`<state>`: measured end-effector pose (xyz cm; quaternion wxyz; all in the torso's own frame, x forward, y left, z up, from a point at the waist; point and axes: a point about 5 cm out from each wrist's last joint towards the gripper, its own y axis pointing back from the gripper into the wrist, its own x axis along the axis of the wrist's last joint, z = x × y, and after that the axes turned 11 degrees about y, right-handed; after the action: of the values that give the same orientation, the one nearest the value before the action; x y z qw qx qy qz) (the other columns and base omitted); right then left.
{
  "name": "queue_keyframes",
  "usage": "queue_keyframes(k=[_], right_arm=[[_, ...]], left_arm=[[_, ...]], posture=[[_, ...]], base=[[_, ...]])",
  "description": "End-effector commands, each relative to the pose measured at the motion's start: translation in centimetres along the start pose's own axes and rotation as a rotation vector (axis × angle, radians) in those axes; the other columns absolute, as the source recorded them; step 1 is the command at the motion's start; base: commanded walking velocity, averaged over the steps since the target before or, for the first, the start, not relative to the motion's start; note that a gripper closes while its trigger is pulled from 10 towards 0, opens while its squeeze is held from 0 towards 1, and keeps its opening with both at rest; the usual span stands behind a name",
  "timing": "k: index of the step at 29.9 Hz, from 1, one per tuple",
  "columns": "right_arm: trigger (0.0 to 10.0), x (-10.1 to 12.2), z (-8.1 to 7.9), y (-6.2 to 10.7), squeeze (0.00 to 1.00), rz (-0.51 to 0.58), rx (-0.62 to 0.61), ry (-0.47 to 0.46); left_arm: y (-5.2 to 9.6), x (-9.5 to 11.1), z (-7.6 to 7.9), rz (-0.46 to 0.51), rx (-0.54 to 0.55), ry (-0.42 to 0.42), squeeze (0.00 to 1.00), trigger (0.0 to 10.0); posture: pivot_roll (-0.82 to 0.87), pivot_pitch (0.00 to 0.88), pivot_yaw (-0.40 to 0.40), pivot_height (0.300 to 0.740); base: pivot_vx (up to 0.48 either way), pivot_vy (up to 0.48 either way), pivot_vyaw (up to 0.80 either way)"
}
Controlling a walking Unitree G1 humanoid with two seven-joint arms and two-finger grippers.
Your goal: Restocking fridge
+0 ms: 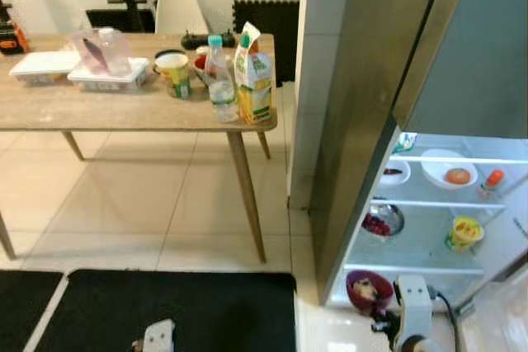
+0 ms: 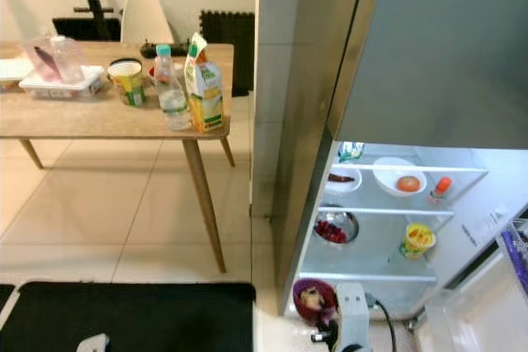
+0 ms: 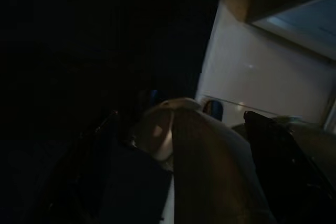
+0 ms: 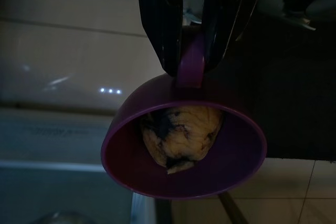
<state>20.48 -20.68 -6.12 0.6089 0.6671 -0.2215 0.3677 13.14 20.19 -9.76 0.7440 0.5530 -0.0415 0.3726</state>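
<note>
Low at the mouth of the open fridge (image 1: 462,228), the right hand (image 4: 191,51) has its two black fingers closed on the handle tab of a purple bowl (image 4: 184,153) holding a pale lump of food, the bowl hanging just past the fingertips. Beyond the hand, the bottom glass shelf (image 1: 412,268) has open room between a bowl of red berries (image 1: 379,222) and a yellow cup (image 1: 464,232). Well off to its left stands the table (image 1: 99,109) with a juice carton (image 1: 254,80) and water bottle (image 1: 219,80) near its edge; the left hand's state I cannot tell.

Purple bowl (image 4: 184,150) (pale lump inside) in right hand (image 4: 191,40), handle pinched.
</note>
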Motion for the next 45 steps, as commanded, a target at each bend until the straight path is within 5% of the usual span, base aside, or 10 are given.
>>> queue_keyframes(k=[1, 24, 37, 39, 45], right_arm=[[10.0, 0.8, 0.5, -0.1, 0.0, 0.033, -0.019, 0.014], [10.0, 1.2, 0.5, -0.2, 0.0, 0.038, -0.007, 0.071], [10.0, 6.6, 0.4, -1.4, 0.0, 0.243, 0.047, 0.111], [10.0, 9.5, 0.2, -1.7, 0.0, 0.368, 0.087, 0.101], [10.0, 11.4, -0.1, -1.8, 0.0, 0.443, 0.129, 0.1]], left_arm=[[0.2, -0.5, -0.2, -0.023, 0.002, -0.004, 0.0, 10.0], [0.2, -0.9, -0.3, -0.038, 0.005, 0.007, 0.0, 10.0], [0.2, -0.9, -0.1, -0.039, -0.008, 0.005, 0.0, 10.0], [-0.1, -0.3, 0.7, -0.011, -0.05, -0.032, 0.0, 10.0], [-0.6, 1.2, 1.7, 0.038, -0.105, -0.065, 0.0, 10.0]], posture=[[-0.04, 0.0, -0.023, 0.74], [-0.04, 0.0, -0.023, 0.74], [-0.05, 0.0, -0.026, 0.74], [-0.04, 0.0, -0.027, 0.74], [-0.04, 0.0, -0.029, 0.74]], base=[[0.0, -0.42, 0.0], [0.0, -0.341, 0.0], [0.0, 0.0, 0.0], [0.0, 0.0, 0.0], [0.0, 0.0, 0.0]])
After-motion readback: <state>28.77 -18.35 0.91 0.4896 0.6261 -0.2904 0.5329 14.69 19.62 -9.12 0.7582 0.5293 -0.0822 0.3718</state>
